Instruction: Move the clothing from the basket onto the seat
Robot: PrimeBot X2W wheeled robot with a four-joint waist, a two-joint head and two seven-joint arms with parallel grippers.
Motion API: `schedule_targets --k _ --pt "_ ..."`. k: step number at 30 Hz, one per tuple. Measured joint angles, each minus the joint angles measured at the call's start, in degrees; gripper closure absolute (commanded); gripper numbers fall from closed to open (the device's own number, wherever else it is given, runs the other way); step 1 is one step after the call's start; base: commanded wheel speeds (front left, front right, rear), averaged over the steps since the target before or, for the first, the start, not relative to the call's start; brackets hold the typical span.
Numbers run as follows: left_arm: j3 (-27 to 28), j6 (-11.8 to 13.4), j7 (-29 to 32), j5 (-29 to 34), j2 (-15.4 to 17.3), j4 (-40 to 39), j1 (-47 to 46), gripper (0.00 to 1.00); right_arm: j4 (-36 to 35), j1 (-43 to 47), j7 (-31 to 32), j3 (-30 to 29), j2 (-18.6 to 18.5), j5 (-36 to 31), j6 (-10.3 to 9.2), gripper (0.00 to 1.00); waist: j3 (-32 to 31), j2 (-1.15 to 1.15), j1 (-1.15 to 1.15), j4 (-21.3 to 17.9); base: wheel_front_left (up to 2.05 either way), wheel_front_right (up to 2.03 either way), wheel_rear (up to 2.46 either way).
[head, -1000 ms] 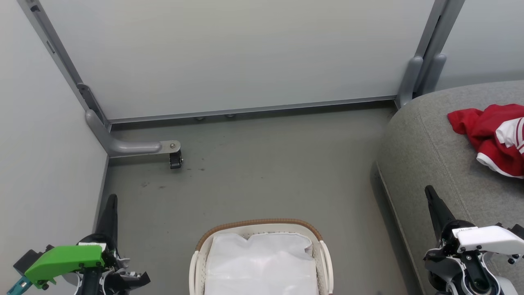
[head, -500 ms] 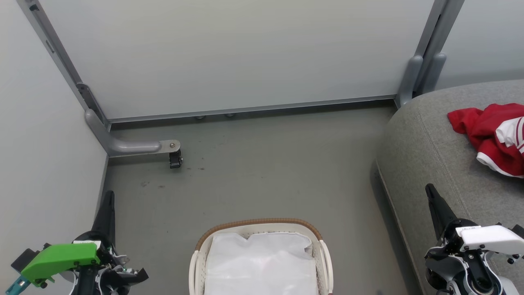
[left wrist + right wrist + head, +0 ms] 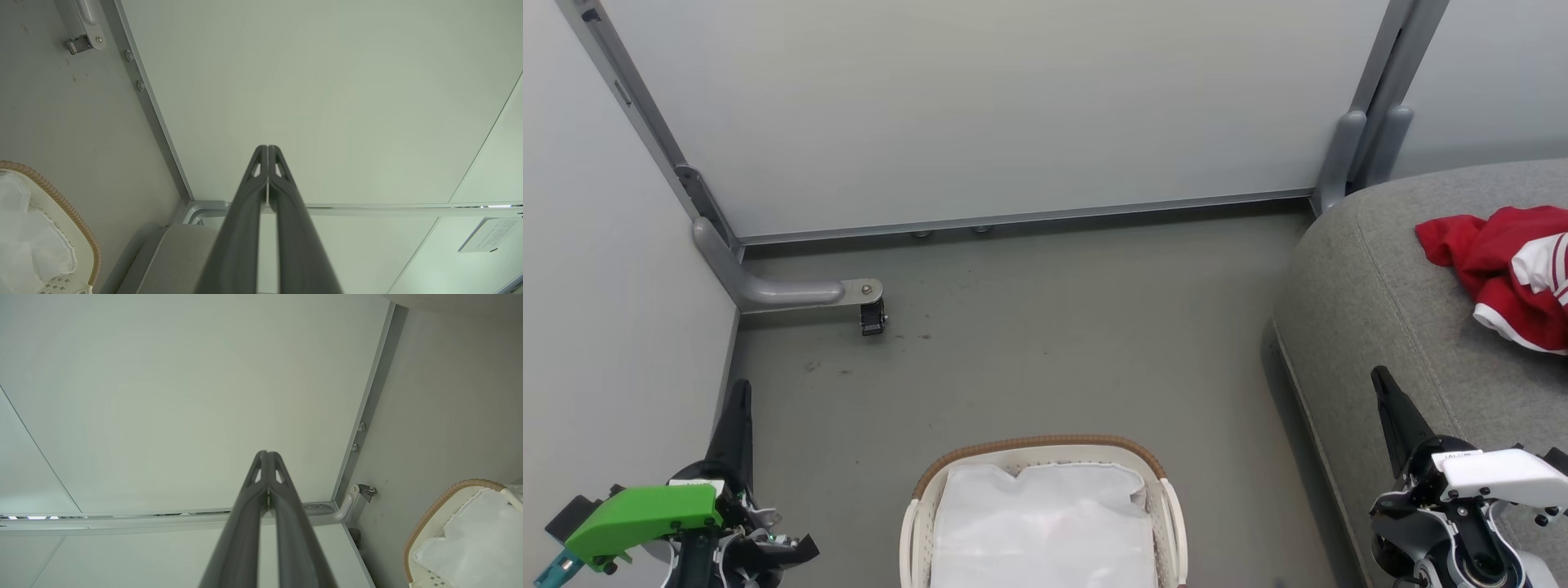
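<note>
Clothing (image 3: 1499, 269) on seat (image 3: 1372, 294), long axis diagonal; left hand (image 3: 741, 390) and right hand (image 3: 1379, 378) closed, empty.

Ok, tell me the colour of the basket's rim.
Brown, a woven band atop the white basket; clearest in the head view.

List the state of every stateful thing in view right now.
left gripper: shut, holding nothing.
right gripper: shut, holding nothing.
clothing: crumpled heap on the seat.
basket: upright on floor, white liner showing inside.
seat: bearing the clothing.
</note>
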Motion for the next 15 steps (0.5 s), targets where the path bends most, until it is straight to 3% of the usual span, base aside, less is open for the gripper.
schedule_targets --k 15 --pt "0.0 0.0 0.0 0.0 -0.01 0.0 0.0 1.0 -0.01 -0.01 0.0 0.0 0.0 0.0 0.0 1.0 0.0 0.0 0.0 0.0 0.0 0.0 0.0"
